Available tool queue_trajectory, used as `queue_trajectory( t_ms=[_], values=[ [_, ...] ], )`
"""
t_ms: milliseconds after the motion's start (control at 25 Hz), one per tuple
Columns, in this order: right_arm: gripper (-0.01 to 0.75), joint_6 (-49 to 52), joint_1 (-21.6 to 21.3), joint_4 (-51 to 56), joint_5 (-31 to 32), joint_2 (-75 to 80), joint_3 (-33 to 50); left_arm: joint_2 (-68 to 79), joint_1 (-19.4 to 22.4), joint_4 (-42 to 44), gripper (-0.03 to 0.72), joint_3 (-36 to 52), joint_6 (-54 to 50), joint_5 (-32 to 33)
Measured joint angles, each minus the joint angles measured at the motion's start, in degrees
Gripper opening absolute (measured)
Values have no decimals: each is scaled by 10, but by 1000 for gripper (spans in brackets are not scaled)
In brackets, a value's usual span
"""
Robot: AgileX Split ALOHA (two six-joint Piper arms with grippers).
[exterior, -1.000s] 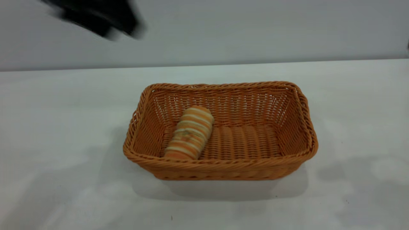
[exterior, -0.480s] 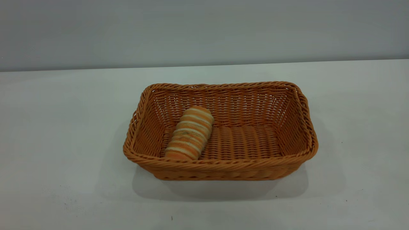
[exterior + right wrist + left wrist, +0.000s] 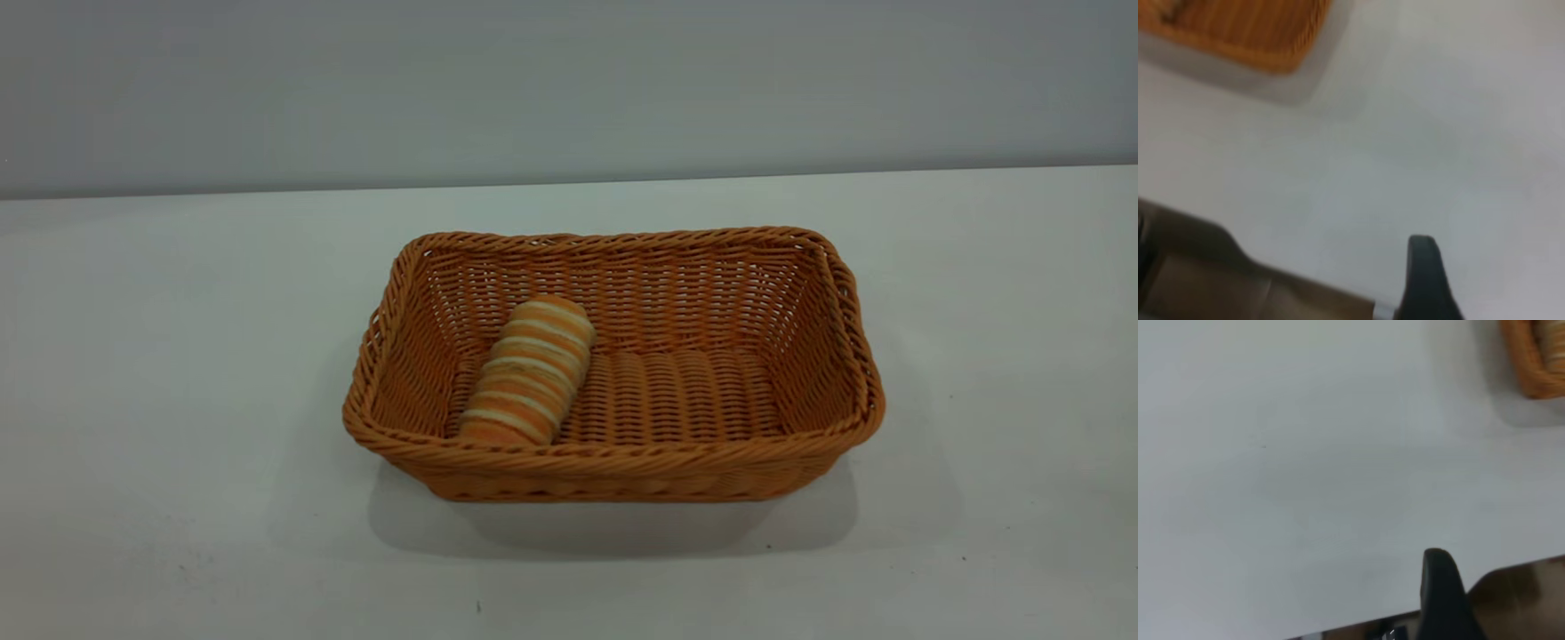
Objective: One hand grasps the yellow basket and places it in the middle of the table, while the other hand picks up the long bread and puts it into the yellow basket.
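Observation:
The yellow basket [image 3: 613, 462], orange-tan wicker, stands in the middle of the white table [image 3: 160, 356]. The long bread [image 3: 531, 371], striped orange and cream, lies inside it at its left end, one end against the front wall. Neither gripper shows in the exterior view. In the left wrist view a dark part of my left gripper [image 3: 1438, 587] hangs over bare table near the table's edge, far from a corner of the basket [image 3: 1533, 360]. In the right wrist view a dark part of my right gripper [image 3: 1421, 273] is likewise over bare table, away from the basket [image 3: 1245, 30].
A grey wall runs behind the table. A few dark specks [image 3: 478, 607] mark the tabletop. Brown floor [image 3: 1518, 593] shows past the table's edge in the left wrist view and also in the right wrist view [image 3: 1198, 273].
A dark blurred arm at the exterior view's upper left one second ago has left that view. The basket and the bread have not moved.

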Motion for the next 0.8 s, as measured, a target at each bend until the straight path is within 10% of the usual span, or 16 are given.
queue_trajectory(
  t_ms=[800],
  values=[
    [553,-8,0,13,-31,-81,108,-124,0,-43,491,95,4,-16]
  ],
)
